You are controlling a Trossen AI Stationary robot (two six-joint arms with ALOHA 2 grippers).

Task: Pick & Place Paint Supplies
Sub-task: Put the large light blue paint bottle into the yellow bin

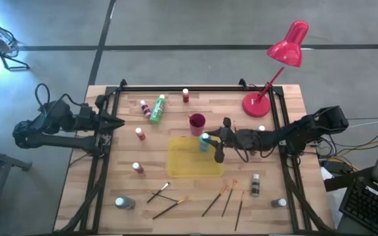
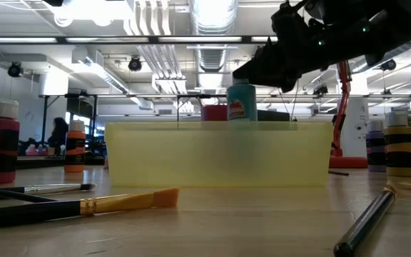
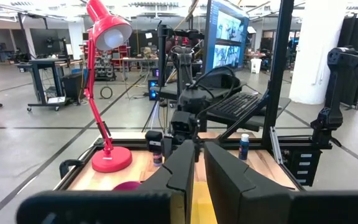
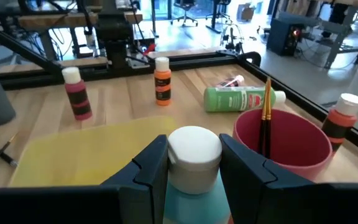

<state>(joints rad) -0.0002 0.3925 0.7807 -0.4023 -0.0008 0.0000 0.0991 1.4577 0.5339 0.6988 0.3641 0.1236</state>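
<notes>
right gripper (image 4: 192, 163) has its fingers (image 4: 151, 163) clamped on the white-capped light blue paint bottle (image 4: 194, 155), one finger on each side of the cap. in the high view that bottle (image 1: 205, 141) sits over the far edge of the flat yellow tray (image 1: 189, 172), and it's just near of the magenta cup (image 4: 284, 146), which has a brush (image 4: 266, 112) standing in it. from the low view i can't tell if the bottle is touching the tray floor or lifted.

left gripper (image 1: 115, 122) waits at the left edge of the worktop (image 1: 287, 105), fingers (image 3: 185, 174) close together with a thin gap, nothing between them.

further out: a green bottle (image 1: 157, 109) lies on its side at the far left, small red and orange bottles are scattered around, loose brushes (image 1: 223, 198) lie along the near side, and a red lamp (image 1: 277, 62) stands at the far right.
</notes>
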